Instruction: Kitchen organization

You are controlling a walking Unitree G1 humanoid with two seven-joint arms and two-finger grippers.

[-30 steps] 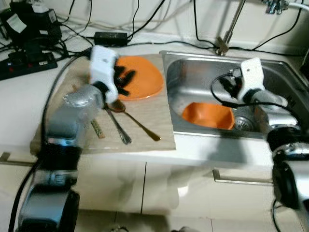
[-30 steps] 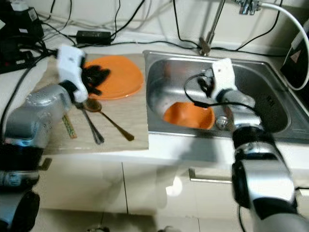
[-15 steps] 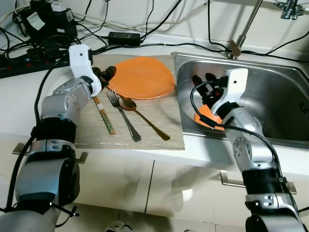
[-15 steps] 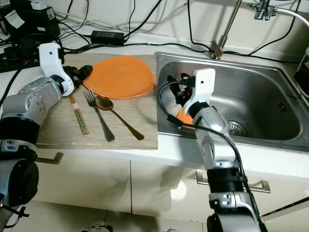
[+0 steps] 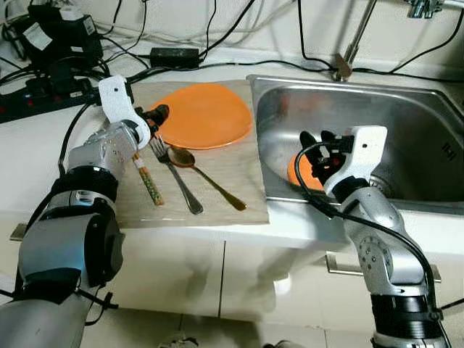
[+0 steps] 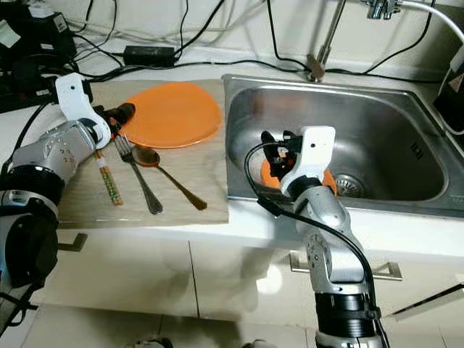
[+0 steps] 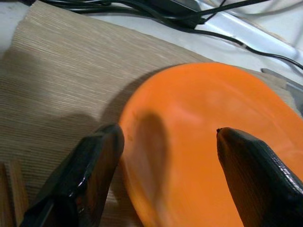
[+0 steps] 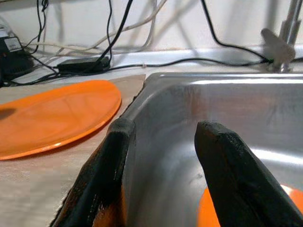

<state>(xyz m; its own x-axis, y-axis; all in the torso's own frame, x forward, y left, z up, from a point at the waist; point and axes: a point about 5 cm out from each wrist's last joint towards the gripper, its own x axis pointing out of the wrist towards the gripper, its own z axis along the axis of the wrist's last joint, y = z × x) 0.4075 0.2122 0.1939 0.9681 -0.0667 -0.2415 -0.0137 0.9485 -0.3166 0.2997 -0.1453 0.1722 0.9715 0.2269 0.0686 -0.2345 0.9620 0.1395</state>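
An orange plate (image 5: pixel 205 116) lies at the back of a woven mat (image 5: pixel 217 170). My left gripper (image 5: pixel 156 116) is open at the plate's left rim; in the left wrist view its fingers (image 7: pixel 75 175) stand either side of the plate's (image 7: pixel 203 142) edge, holding nothing. An orange bowl (image 6: pixel 328 178) sits in the steel sink (image 5: pixel 406 130), mostly hidden behind my right gripper (image 5: pixel 319 142). That gripper is open, low at the sink's front left, with nothing between its fingers (image 8: pixel 227 175).
On the mat in front of the plate lie a fork (image 5: pixel 175 180), a spoon (image 5: pixel 206 177) and chopsticks (image 5: pixel 147 183). A tap (image 5: pixel 348 54) rises behind the sink. Power strips, a black adapter (image 5: pixel 172 54) and cables crowd the back left of the counter.
The camera has shifted. My left gripper has drawn back from over the plate to its left rim. My right gripper has come nearer, to the sink's front left over the bowl.
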